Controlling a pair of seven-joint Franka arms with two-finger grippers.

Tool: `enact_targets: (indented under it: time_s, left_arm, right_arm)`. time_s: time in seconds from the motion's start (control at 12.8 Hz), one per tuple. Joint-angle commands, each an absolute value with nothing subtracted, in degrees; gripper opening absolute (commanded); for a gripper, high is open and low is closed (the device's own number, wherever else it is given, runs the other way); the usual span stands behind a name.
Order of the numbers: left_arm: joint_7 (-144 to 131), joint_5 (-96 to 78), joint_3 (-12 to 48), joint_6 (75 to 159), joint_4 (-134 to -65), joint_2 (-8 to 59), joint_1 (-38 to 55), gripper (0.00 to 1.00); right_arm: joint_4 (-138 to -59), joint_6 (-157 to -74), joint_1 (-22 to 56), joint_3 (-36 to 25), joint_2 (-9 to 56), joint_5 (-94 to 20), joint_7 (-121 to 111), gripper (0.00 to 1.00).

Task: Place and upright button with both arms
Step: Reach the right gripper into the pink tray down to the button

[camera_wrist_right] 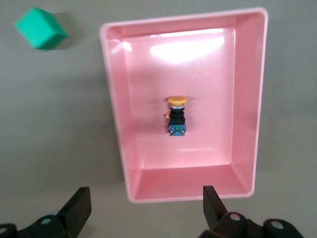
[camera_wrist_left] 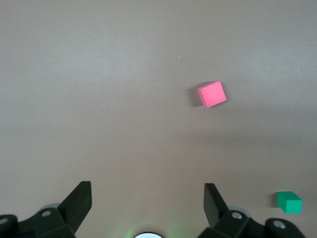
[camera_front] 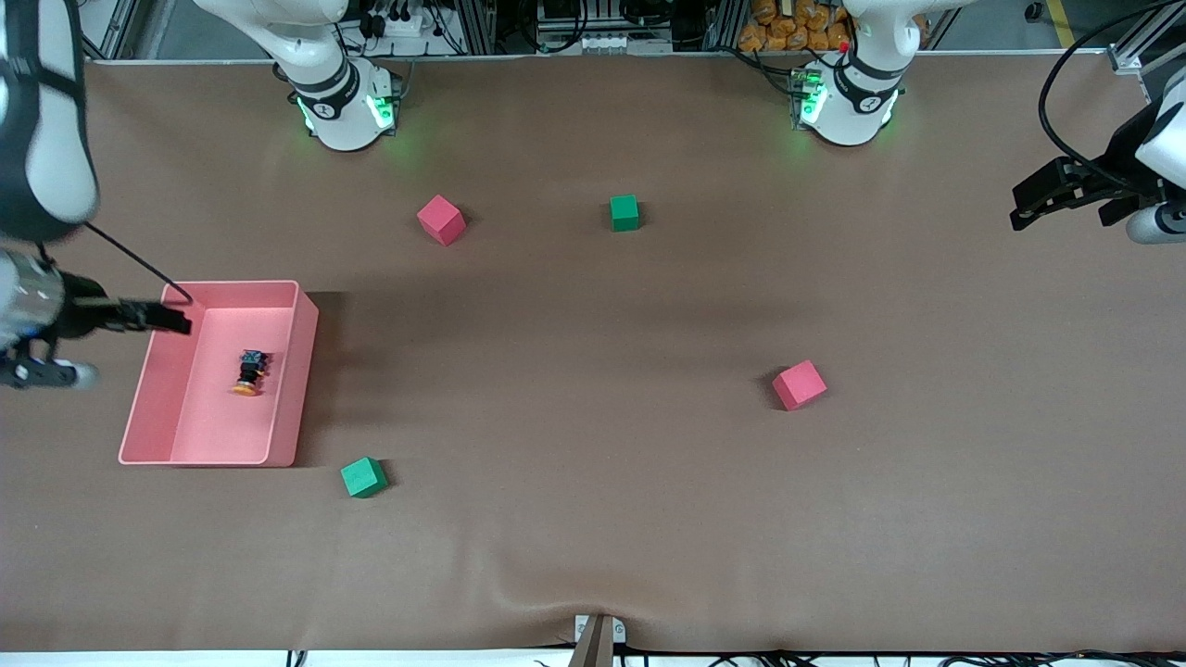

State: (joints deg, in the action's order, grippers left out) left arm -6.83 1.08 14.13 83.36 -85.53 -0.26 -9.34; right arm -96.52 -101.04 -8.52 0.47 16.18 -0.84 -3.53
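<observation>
though nothing is gripped yet, starting nearest the front camera: green cube (camera_front: 363, 477) on the surface (camera_front: 593, 537), just beside the near corner of the pink tray (camera_front: 295, 389). farther back, red cube (camera_front: 799, 384) toward the left arm's end. inside the tray, the button (camera_front: 250, 372) lying on its side on the tray floor, apart from the walls, not upright. long axis running roughly along the tray's length, orange cap toward the front camera, black body with its blue end pointing toward the robot bases. same seen from the right wrist view: button (camera_wrist_right: 176, 116) flat in the middle of the tray (camera_wrist_right: 114, 124), cap end away from the hand, body end closer to it.

right hand (camera_front: 176, 318) held over the tray's rim at the end closer to the bases, fingers spread wide with nothing between them. clearly the closer of the two hands; button lies straight ahead of it and below, down in the tray. probably calls for a descent with the fingers set across the body, not along the axis.

left hand (camera_front: 1056, 196) waiting over the surface at the left arm's end, well apart from the tray, fingers likewise spread and empty.

farthest back, another red cube (camera_front: 440, 220) and another green cube (camera_front: 624, 212) close to the bases.
</observation>
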Motion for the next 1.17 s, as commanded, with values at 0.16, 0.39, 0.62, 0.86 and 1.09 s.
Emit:
enact_targets:
  time_s: [0.16, 0.39, 0.62, 0.86, 1.09]
  left_arm:
    - [-5.9, 0.8, 14.7, 82.3, -84.6, -0.4, -9.4, 1.0]
    - [-6.1, 0.8, 14.8, 82.2, -84.7, -0.3, -9.3, 1.0]
    - [-6.2, 0.7, 14.8, 82.2, -84.7, -0.3, -9.1, 1.0]
    - [-6.3, 0.7, 14.8, 82.3, -84.6, -0.2, -8.8, 1.0]
    - [-6.1, 0.7, 14.8, 82.3, -84.6, -0.2, -8.8, 1.0]
  right_arm:
    - [-105.6, -115.6, -12.5, 1.0, 20.4, -0.2, -7.5, 1.0]
    - [-107.9, -123.1, -13.4, 1.0, 24.8, -0.4, -7.6, 1.0]
    - [-108.7, -128.1, -13.6, 1.1, 29.0, -1.1, -7.5, 1.0]
    - [-108.7, -130.9, -13.1, 1.1, 31.3, -1.0, -7.6, 1.0]
    - [-108.7, -132.7, -13.3, 1.1, 33.0, -1.0, -7.7, 0.98]
